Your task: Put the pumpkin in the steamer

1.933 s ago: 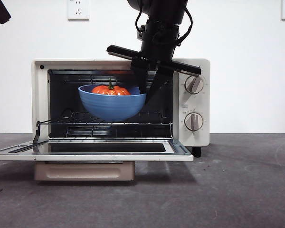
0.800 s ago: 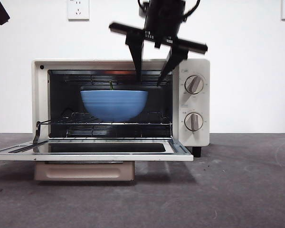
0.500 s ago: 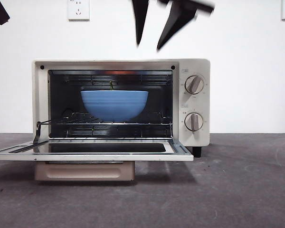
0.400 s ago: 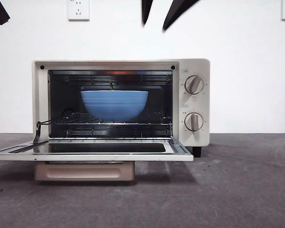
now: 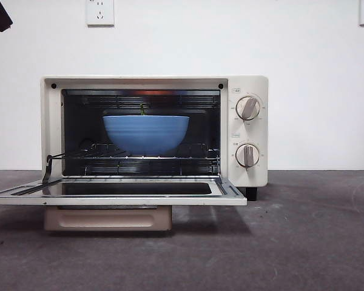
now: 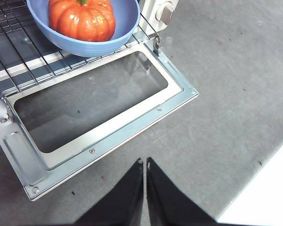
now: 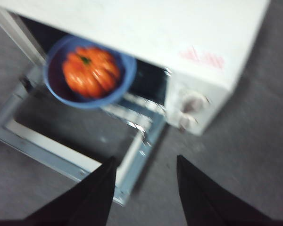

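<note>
Two grippers hang clear of the steamer, and neither holds anything: the left gripper has its jaws pressed together above the table, out beyond the front edge of the steamer's lowered door, while the right gripper has its jaws spread apart, high above and in front of the steamer. That right wrist picture is blurred, so fine detail there is uncertain. The pumpkin sits inside the blue bowl, and the bowl rests on the wire rack within the steamer's cavity; in the front view only the green stem shows above the bowl's rim. Judged from this, the placing step looks done, with the pumpkin inside the steamer and nothing gripping it. Should the door need shutting, the next move would call for a gripper to get under the door's front edge and swing it up, which the task sentence does not ask for. The bowl lies toward the front part of the rack in the left wrist view, so a closing door would need to clear its rim. Open table lies on the steamer's knob side and in front of the door, giving both arms free room to draw away.
</note>
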